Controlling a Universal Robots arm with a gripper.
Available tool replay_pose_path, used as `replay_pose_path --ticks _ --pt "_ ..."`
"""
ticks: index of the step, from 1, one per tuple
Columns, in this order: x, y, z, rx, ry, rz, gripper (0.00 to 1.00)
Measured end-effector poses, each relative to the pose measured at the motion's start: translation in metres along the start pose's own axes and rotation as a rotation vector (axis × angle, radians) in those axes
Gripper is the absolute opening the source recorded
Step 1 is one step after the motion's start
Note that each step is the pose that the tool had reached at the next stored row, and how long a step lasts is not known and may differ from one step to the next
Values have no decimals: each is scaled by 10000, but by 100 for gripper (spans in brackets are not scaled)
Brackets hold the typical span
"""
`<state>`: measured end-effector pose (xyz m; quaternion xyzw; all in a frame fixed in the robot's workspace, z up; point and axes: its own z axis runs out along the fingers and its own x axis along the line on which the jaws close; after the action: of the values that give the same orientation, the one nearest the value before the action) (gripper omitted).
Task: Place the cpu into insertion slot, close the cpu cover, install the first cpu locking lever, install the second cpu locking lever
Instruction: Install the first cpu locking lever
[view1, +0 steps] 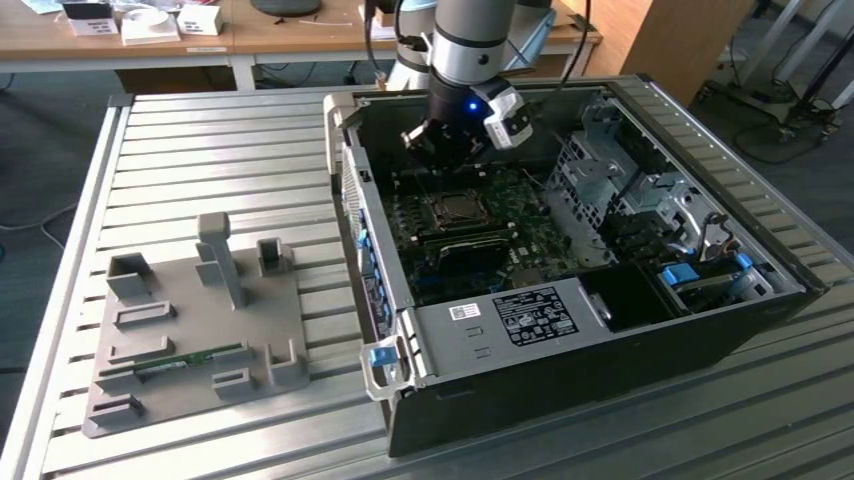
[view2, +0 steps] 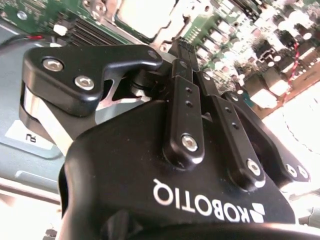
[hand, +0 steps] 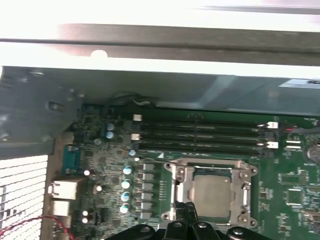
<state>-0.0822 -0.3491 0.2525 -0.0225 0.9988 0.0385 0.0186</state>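
The cpu (hand: 211, 191), a silver-grey square, lies in the insertion slot (view1: 453, 209) on the green motherboard inside the open computer case. The silvery cpu cover (hand: 244, 189) lies flat around it, and the chip shows through its window. My gripper (hand: 187, 212) hovers just beside the socket's edge with its black fingertips pressed together and nothing between them. In the second wrist view the gripper (view2: 182, 47) tapers to a shut point, with the cpu (view2: 145, 15) bright beyond it. In the exterior view the gripper (view1: 447, 150) hangs over the board just behind the socket. How the locking levers stand I cannot make out.
Long black memory slots (hand: 200, 132) run beside the socket. Case walls (view1: 350, 190) and a drive cage (view1: 621, 180) enclose the board. On the exterior view's left, a grey fixture (view1: 187, 330) with upright holders stands on the slatted metal table (view1: 214, 160).
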Motion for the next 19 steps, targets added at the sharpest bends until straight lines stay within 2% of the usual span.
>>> replay_pose_path --ticks 7,19 --pt "106 5 -3 1 -32 -2 11" --pt "180 9 -6 2 -45 -4 11"
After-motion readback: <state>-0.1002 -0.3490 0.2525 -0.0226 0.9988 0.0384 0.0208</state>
